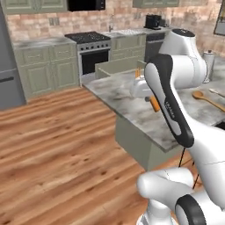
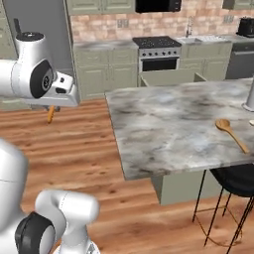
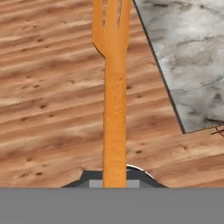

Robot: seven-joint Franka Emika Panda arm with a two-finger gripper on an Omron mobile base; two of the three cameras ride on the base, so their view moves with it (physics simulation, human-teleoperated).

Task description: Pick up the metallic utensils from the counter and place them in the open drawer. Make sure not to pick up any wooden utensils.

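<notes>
So your gripper is clamped tight on the orange fork, holding it by the handle with the tines pointing away from the hand. It's hanging out over the wood floor, just off the corner of the marble counter. The big wooden spoon sits on that counter near the right edge. The open drawer is on the counter's far side.

The grey-white marbled worktop sits on sage-green cabinets above a wooden plank floor. A long tan wooden spoon lies flat near its right edge, bowl towards the slab's middle.
</notes>
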